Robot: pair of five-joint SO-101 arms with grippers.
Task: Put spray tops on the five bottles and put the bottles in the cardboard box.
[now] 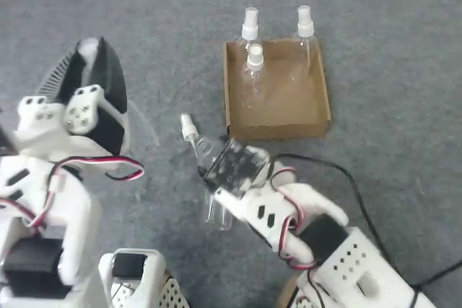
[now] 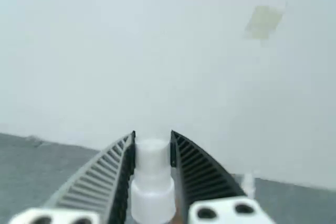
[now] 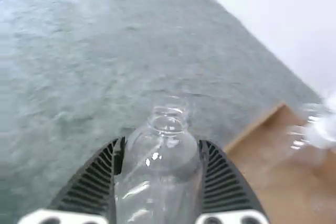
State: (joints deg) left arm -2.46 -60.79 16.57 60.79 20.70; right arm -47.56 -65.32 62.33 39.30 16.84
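My left gripper stands raised at the table's left, pointing away, shut on a white spray top. My right gripper is near the table's middle, shut on a clear bottle whose neck is open with no top on it. Just beyond it lies a loose white spray top. The cardboard box sits at the back, to the right of that spray top. Three capped bottles stand in it or at its far wall.
Grey carpet-like cloth covers the table. Black and red cables trail from the right arm near the box's front right corner. A white wall runs behind the table.
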